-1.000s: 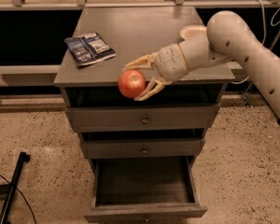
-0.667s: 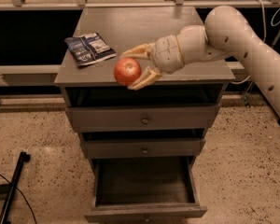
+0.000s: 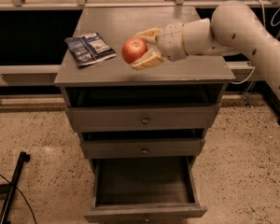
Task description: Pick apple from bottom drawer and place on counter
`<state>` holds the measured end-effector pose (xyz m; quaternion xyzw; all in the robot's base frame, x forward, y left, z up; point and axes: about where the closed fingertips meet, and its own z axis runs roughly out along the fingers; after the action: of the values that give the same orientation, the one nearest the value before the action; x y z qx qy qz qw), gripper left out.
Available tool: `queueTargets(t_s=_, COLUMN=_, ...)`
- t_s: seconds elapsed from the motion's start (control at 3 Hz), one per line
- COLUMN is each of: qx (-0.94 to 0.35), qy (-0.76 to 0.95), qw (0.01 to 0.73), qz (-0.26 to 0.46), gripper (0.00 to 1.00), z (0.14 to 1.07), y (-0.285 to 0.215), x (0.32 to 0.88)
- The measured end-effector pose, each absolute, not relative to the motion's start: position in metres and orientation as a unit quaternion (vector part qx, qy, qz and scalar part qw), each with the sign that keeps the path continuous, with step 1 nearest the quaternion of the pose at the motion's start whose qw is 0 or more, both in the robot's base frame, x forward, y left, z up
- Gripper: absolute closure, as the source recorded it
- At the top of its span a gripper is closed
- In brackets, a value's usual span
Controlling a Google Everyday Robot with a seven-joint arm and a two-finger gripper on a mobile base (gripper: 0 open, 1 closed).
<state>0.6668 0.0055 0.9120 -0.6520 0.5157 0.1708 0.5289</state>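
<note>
The red-orange apple (image 3: 134, 50) is held between my gripper's tan fingers (image 3: 148, 60). My gripper (image 3: 141, 49) is shut on it, above the middle of the grey counter (image 3: 186, 71), reaching in from the right. The apple hangs a little above the surface. The bottom drawer (image 3: 144, 213) is pulled out at the foot of the cabinet, and its dark interior holds nothing I can see.
A dark blue snack packet (image 3: 89, 48) lies on the counter's left part. Two shallower drawers with brass knobs (image 3: 144, 120) are shut. A black pole (image 3: 11, 190) lies on the speckled floor at the left. A rail runs behind the cabinet.
My gripper has carried the apple up and back, from in front of the counter's front edge to above its top surface.
</note>
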Motion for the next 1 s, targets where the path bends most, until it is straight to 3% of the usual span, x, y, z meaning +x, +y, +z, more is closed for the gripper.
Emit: queueTargets(t_s=1.0, qx=-0.567, qy=0.631, qw=0.489, qz=0.203, gripper=0.98, z=0.877, y=-0.022, x=0.717)
